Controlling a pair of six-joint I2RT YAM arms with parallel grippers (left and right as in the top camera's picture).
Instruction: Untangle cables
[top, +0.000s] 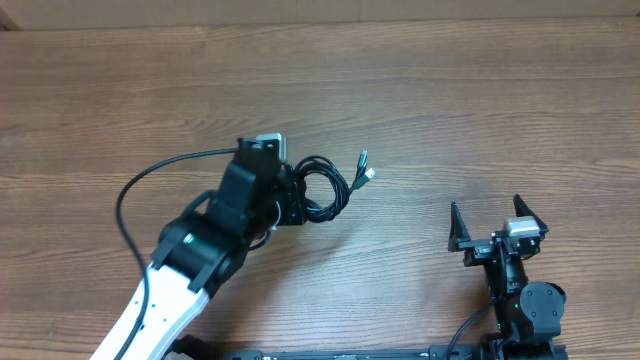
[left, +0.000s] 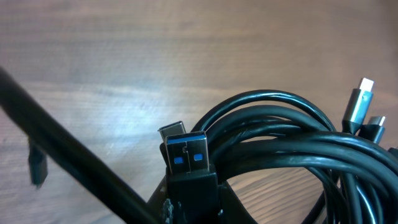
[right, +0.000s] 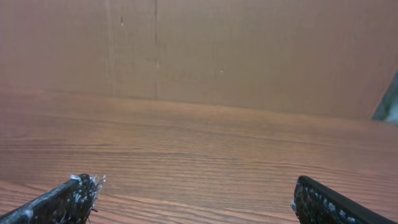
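above the wood table (top: 450, 100), left claw (top: 293, 196) pinches the cables (left: 280, 149); right claw (top: 486, 208) gapes.

Brown with darker streaked grain across the table (top: 450, 90). Glossy black on the cables (left: 280, 143). Silver shell with blue inside on the wide plug (left: 186, 152); grey with a white tip on the slim plug (left: 359, 102). White low down, black higher up on the left arm (top: 195, 250). Black on the right claw (top: 485, 205), pale flecks at its fingertips (right: 84, 186). Dull brown on the back wall (right: 249, 50).
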